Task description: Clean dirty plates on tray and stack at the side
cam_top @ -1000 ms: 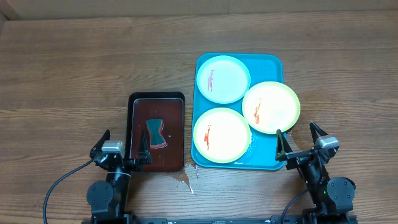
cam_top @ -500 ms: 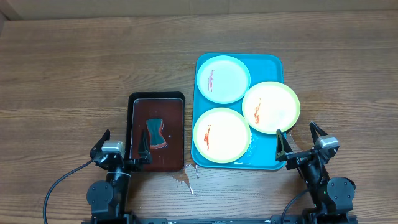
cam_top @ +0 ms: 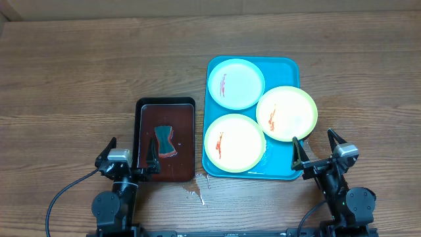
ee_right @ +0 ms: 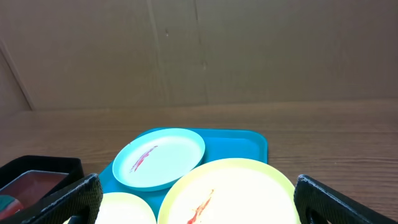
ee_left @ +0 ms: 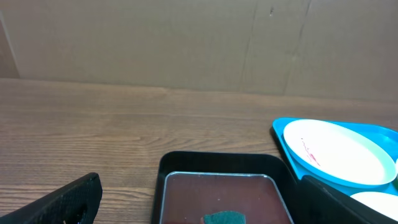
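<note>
Three plates lie on the turquoise tray [cam_top: 283,64]. A white plate with a mint rim [cam_top: 236,83] is at the back left. A yellow-green plate [cam_top: 286,113] is at the right. Another yellow-green plate [cam_top: 234,143] is at the front left. Each has a red streak. In the right wrist view the mint-rimmed plate [ee_right: 159,158] lies behind the right plate [ee_right: 230,193]. My left gripper [cam_top: 129,155] is open near the table's front, over the front of a black tray. My right gripper [cam_top: 319,149] is open at the turquoise tray's front right corner. Both are empty.
A black tray [cam_top: 165,139] with a dark red-brown inside stands left of the turquoise tray and holds a dark teal sponge [cam_top: 164,139]. It also shows in the left wrist view [ee_left: 217,186]. A small spill [cam_top: 195,190] marks the wood in front of it.
</note>
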